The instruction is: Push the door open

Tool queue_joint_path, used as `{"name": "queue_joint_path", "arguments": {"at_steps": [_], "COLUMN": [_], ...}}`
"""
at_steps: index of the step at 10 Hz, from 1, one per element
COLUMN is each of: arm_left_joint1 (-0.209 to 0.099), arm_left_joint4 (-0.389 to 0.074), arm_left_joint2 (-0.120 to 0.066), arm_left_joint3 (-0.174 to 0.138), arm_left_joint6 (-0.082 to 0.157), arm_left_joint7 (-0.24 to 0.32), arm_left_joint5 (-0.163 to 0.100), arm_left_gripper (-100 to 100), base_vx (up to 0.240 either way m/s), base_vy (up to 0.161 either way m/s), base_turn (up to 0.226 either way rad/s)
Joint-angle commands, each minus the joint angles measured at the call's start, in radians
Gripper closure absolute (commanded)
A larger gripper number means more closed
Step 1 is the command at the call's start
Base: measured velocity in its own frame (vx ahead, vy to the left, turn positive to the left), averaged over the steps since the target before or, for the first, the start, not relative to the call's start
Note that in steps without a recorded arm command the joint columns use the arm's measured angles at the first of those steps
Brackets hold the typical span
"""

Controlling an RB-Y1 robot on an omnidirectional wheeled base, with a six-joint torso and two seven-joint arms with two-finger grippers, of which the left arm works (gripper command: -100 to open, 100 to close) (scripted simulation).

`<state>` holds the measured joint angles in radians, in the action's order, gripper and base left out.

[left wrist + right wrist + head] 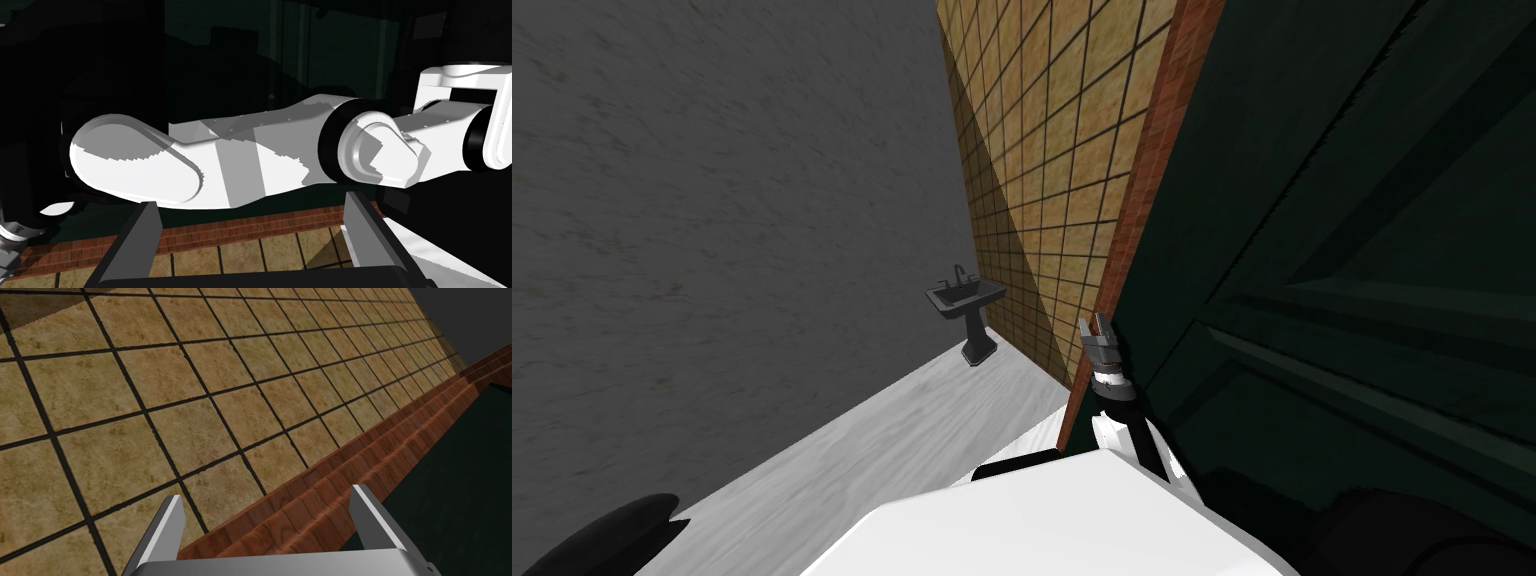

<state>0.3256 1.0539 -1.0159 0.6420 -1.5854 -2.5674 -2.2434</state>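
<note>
A dark green panelled door [1332, 250] takes up the right side of the head view, with a red-brown wooden frame [1152, 190] along its edge. My right gripper [1097, 335] is raised at that edge, open and holding nothing. In the right wrist view the open gripper [272, 523] straddles the frame [350, 473], with the door [450, 478] on one side and the tan tiled wall [150, 413] on the other. My left gripper [255, 235] is open and empty, looking across my right arm [225, 155] at the door [325, 55].
A tan tiled wall [1052, 150] runs beyond the frame. Near it stands a dark pedestal sink [967, 300]. To the left a grey wall [712, 200] closes in a narrow strip of pale floor [892, 430].
</note>
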Motion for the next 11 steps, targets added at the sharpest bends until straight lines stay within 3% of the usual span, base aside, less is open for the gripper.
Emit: {"name": "queue_joint_path", "arguments": {"at_steps": [1, 6, 7, 11], "arm_left_joint1": [0.000, 0.000, -0.023, -0.023], "arm_left_joint4": [0.000, 0.000, 0.008, 0.008], "arm_left_joint2": [0.000, 0.000, -0.016, -0.016], "arm_left_joint3": [0.000, 0.000, -0.015, -0.015], "arm_left_joint6": [0.000, 0.000, 0.009, 0.009], "arm_left_joint7": [0.000, 0.000, 0.006, 0.006], "arm_left_joint5": [0.000, 0.000, -0.003, -0.003], "arm_left_gripper": [-100, -100, -100, -100], "base_vx": [0.000, 0.000, -0.019, -0.009], "base_vy": [0.000, 0.000, -0.013, -0.006], "base_turn": [0.000, 0.000, 0.043, 0.019]}}
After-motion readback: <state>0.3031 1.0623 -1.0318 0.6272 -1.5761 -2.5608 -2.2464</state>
